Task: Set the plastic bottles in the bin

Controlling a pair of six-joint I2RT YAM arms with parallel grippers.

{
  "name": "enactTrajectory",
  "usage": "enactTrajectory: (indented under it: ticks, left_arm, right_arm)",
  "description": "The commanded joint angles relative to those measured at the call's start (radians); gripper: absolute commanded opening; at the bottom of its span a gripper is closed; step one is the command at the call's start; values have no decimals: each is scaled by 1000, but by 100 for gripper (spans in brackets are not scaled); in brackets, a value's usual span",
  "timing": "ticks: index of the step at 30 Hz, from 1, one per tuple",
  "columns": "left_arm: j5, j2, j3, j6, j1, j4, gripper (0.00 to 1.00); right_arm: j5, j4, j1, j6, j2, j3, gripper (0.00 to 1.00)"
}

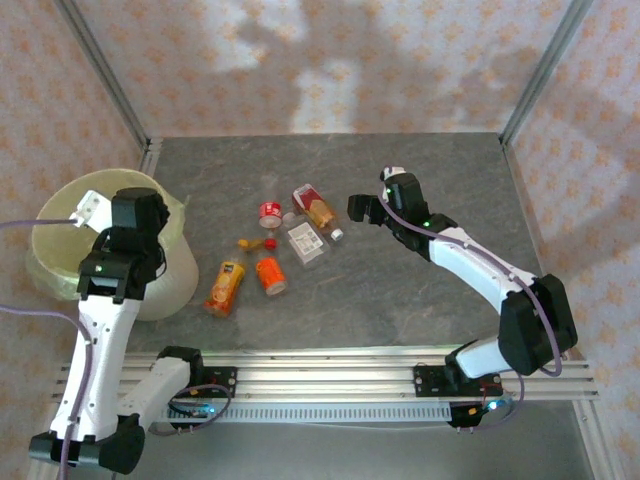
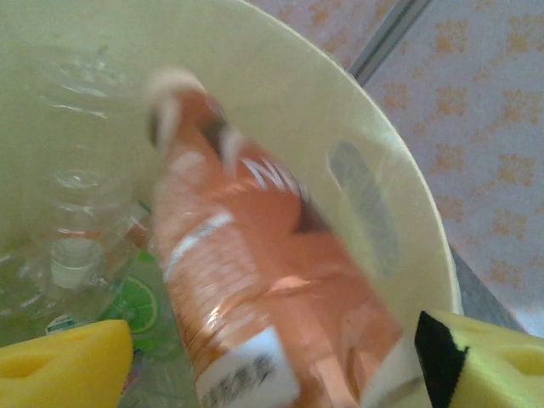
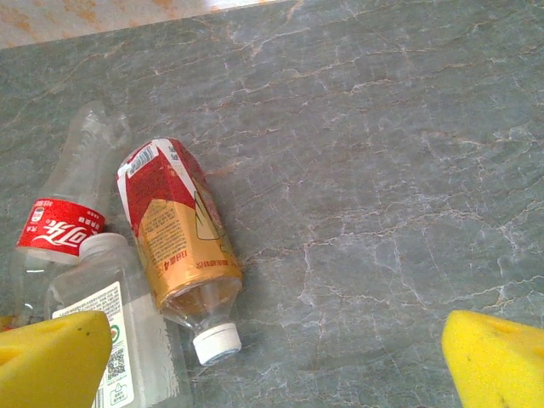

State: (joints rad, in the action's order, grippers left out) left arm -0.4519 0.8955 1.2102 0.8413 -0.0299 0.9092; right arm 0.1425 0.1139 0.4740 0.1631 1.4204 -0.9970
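My left gripper (image 2: 272, 365) hangs over the bin (image 1: 50, 215) with its yellow pads (image 2: 59, 365) wide apart. A blurred orange bottle (image 2: 255, 280) lies between them, cap end down into the bin, with a gap on its left side. Clear bottles (image 2: 76, 246) and a green-labelled one (image 2: 136, 306) lie inside the bin. My right gripper (image 3: 272, 365) is open above bare table, just right of a bottle with a red and orange label (image 3: 174, 229). Beside that lie a red-labelled clear bottle (image 3: 59, 229) and a white-labelled clear bottle (image 3: 115, 331).
More bottles lie mid-table: two orange ones (image 1: 226, 287) (image 1: 271, 275) and a small orange piece (image 1: 255, 243). The bin stands at the table's left edge, under the left arm (image 1: 100, 330). The stone table (image 1: 420, 290) has free room at the right and back.
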Motion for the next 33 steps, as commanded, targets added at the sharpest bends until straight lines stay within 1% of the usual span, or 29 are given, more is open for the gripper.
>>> enactTrajectory:
  ticks: [1,6,10,19,21,24,26,27,29,30,31,33]
  left_arm:
    - [32,3,40,11,7,31,93]
    - [37,-7,37,7,8,18,96]
    - [72,-7,35,-15,7,-3,100]
    - [136,-7,45,-60,8,-43,100]
    - [208,-17,32,-107,8,-103,100]
    - [410,-49,-34,-188,8,-283,100]
    - [531,-45,-48,-219,5,-353,100]
    - [574,-33,-43,-237,-2,-365,100]
    - [599,-4,-18,-279,-42,-356,100]
    - [578,12,-5,-301,-84,-348,100]
    - [544,26,11,-357,-134,-337,100]
    - [453,64,54,-434,-249,-301,100]
  right_arm:
    - [6,17,-7,12,10,-32,100]
    - [4,19,-7,13,15,-34,100]
    - [5,20,-9,13,17,-34,100]
    - [7,21,-11,16,26,-34,100]
    - [7,20,-12,16,28,-35,100]
    - [9,20,-13,14,33,-38,100]
    - [12,20,-14,15,36,-41,100]
    - [12,20,-15,13,36,-43,100]
    - [16,19,-15,15,41,-45,100]
    - [18,18,-15,15,41,-45,100]
    - [18,18,-16,16,43,-46,100]
    - [20,18,-16,18,47,-48,100]
